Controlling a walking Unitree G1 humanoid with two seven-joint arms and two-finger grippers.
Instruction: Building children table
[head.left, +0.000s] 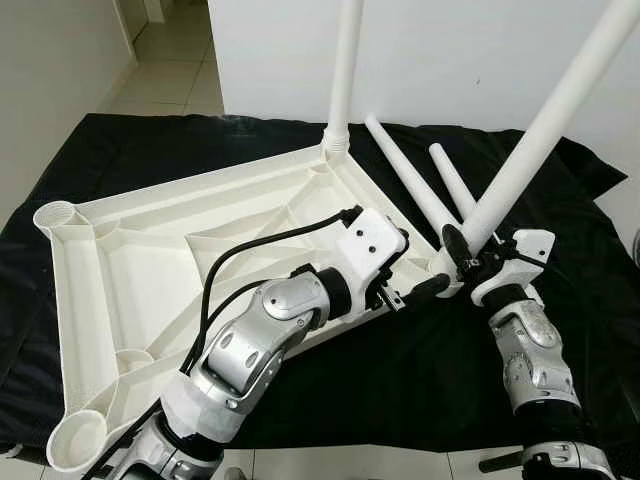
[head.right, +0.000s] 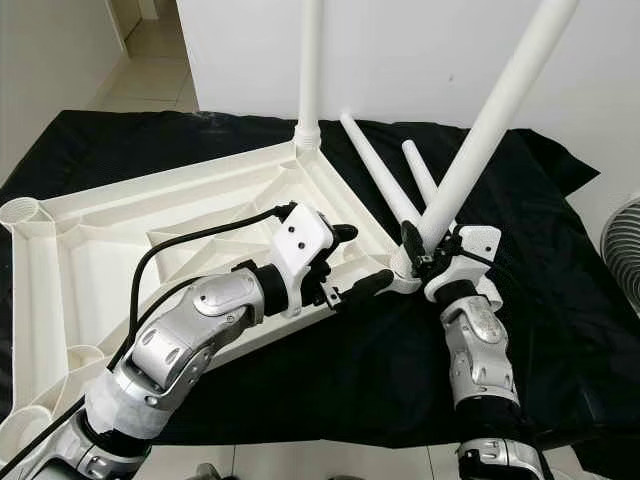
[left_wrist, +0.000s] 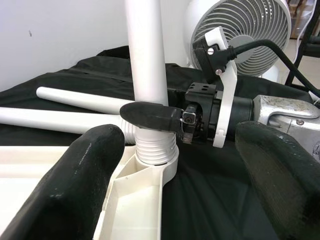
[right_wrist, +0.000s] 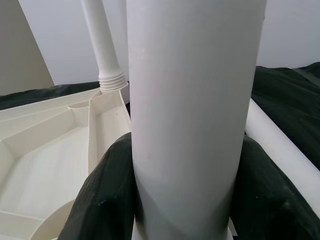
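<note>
Upturned tabletop (head.left: 150, 250) on a black cloth (head.left: 420, 370), four legs in all.
One leg (head.left: 345, 70) stands in the far corner socket; right gripper (head.left: 462, 262) clamps a second leg (head.left: 550, 125) tilted at the near right corner; two loose legs (head.left: 410, 185) lie beside it; left gripper (head.left: 400, 290) gapes wide, empty, at that corner.

White plastic tabletop (head.left: 150, 260): lies upside down on a black cloth, ribbed underside facing up, a round leg socket at each visible corner. First table leg (head.left: 345, 70): white tube, stands upright, threaded end seated in the far corner socket. Second table leg (head.left: 550, 120): white tube, tilted, lower threaded end at the near right corner socket, clamped between the fingers of the right tool (head.left: 462, 262). Two loose table legs (head.left: 415, 190): lie side by side on the cloth just beyond that corner
</note>
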